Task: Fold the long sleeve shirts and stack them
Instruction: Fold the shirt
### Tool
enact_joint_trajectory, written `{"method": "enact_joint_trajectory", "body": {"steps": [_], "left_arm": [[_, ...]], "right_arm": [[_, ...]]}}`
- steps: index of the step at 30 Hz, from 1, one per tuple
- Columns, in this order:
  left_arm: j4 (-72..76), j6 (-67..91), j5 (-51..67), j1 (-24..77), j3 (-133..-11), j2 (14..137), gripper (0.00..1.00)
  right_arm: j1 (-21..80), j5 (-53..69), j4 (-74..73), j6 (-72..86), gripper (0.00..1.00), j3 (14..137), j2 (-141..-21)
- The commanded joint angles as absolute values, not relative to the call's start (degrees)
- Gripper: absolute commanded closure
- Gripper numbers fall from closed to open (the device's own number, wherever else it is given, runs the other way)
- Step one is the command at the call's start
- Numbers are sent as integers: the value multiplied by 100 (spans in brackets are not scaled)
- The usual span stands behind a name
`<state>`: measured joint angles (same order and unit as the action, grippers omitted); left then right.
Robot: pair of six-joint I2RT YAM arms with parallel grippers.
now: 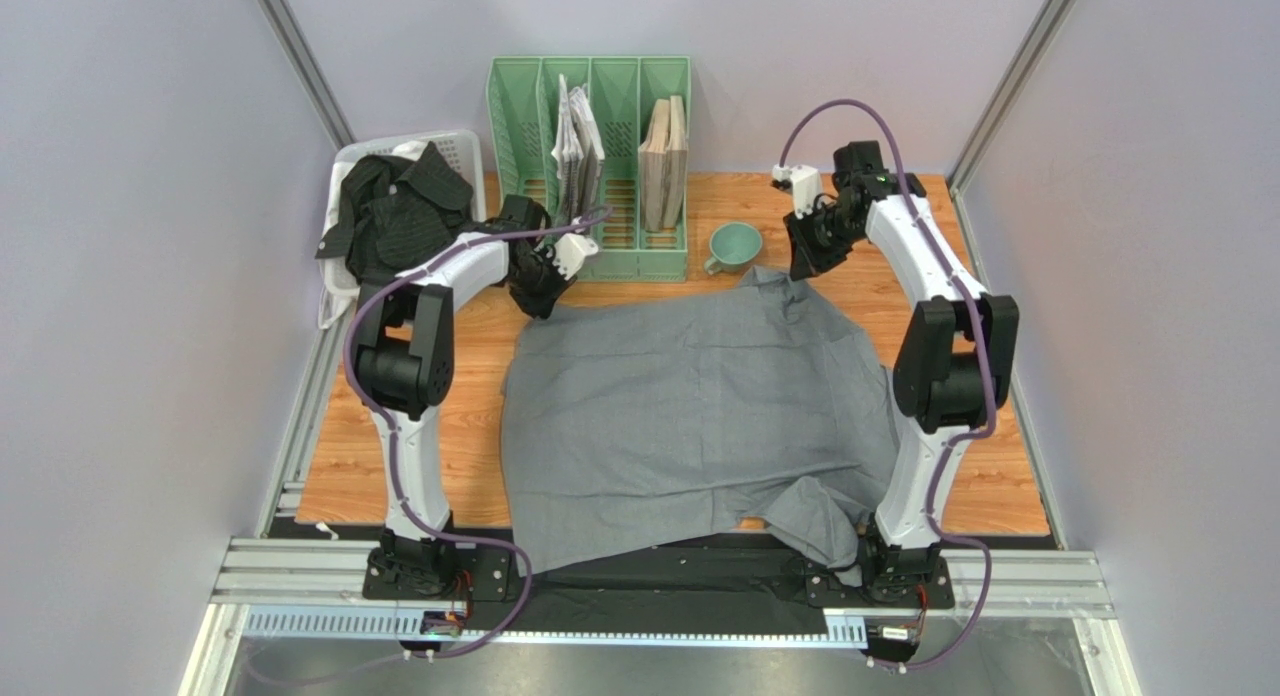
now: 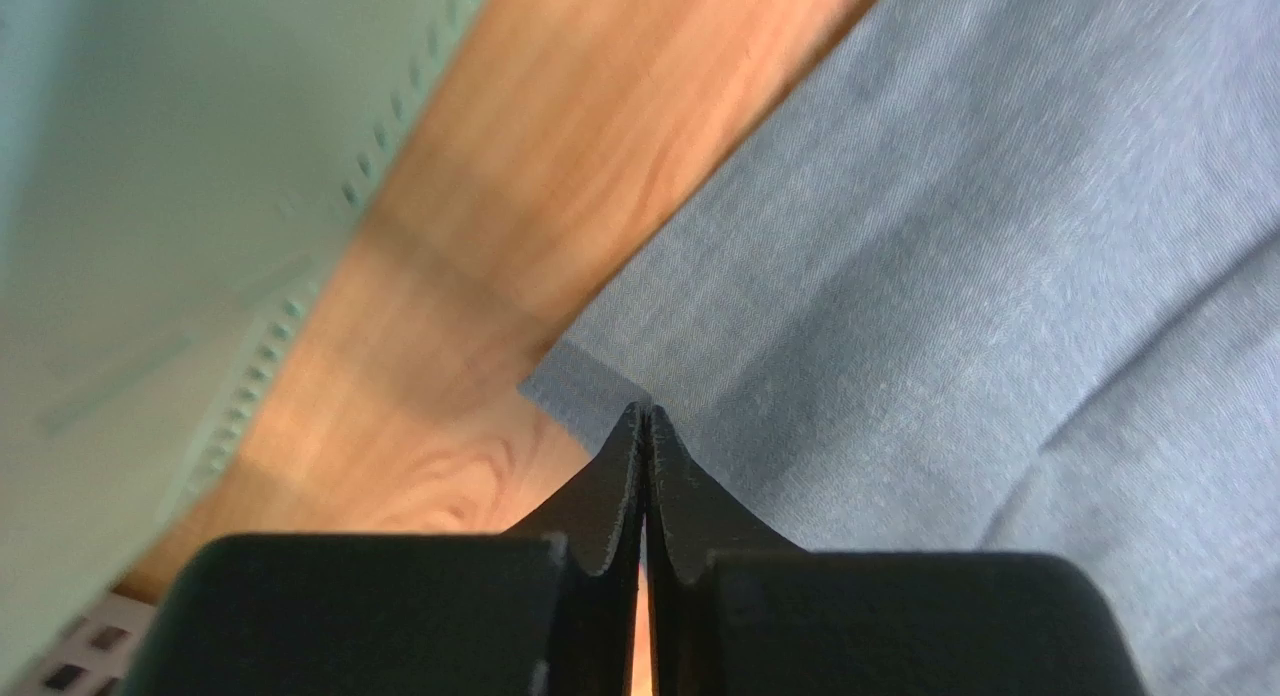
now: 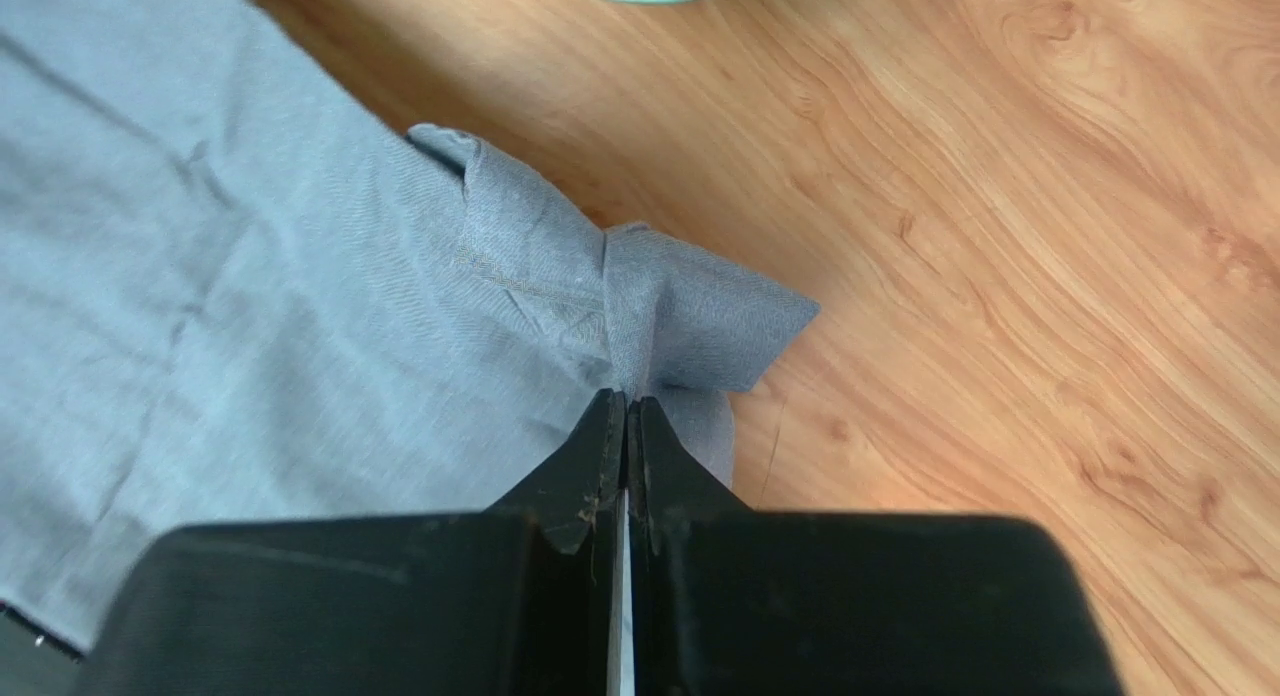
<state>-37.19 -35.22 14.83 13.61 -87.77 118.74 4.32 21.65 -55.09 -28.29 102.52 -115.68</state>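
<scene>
Grey cloth takes up most of the wooden table (image 1: 995, 494): the grey shirt (image 1: 691, 411) lies spread out nearly flat on the near side of the green rack (image 1: 589, 89), its far edge reaching close to the rack's front and one crumpled sleeve trailing off the table's near edge, well away from the rack. The black shirt (image 1: 394, 209) is heaped in a white basket (image 1: 460, 144) just to the left of the rack, one part drooping over the basket's side. A teal cup (image 1: 733, 246) stands just beside the rack's front right corner, a little beyond the grey shirt's far edge. Inside the rack, some folded light grey cloth stands in one middle slot and some folded beige cloth in the right-hand slot. The left gripper (image 2: 646, 414) is down at the rack's front left corner, right at the grey shirt's far left corner; its fingers are pressed tight together with their tips on that corner, though I cannot make out whether any cloth is caught between them. The right gripper (image 3: 625, 404) is off to the right of the rack, just past the cup, and its fingers are clamped on the grey shirt's far right corner, where the cloth bunches up into a small raised fold between the tips, with bare wood beside it.
</scene>
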Motion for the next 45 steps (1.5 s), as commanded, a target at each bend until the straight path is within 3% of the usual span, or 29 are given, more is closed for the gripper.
{"method": "enact_joint_trajectory", "body": {"steps": [1,10,19,20,22,36,45], "left_arm": [[-3595,-3437,1923,1135,-8517,11067,100],[-3762,-3656,2478,1072,-7989,9941,100],[-4199,-4016,2864,1090,-8384,10370,61],[-4288,-4243,2900,1099,-8428,10423,52],[-4429,-4429,2892,1160,-8472,10582,49],[-5624,-5571,3884,1204,-8473,10477,44],[-5159,-5362,3621,1423,-8103,10503,44]], "right_arm": [[352,2495,-5800,-3120,100,10030,-10549],[167,2794,-6337,-3788,100,8817,-9634],[158,2848,-6504,-4508,100,6988,-8455],[167,2822,-6487,-4526,100,6900,-8420],[150,2769,-6443,-4579,100,6733,-8420],[88,2680,-6416,-4553,100,6785,-8710],[88,2619,-6609,-4614,100,7136,-8938]]}}
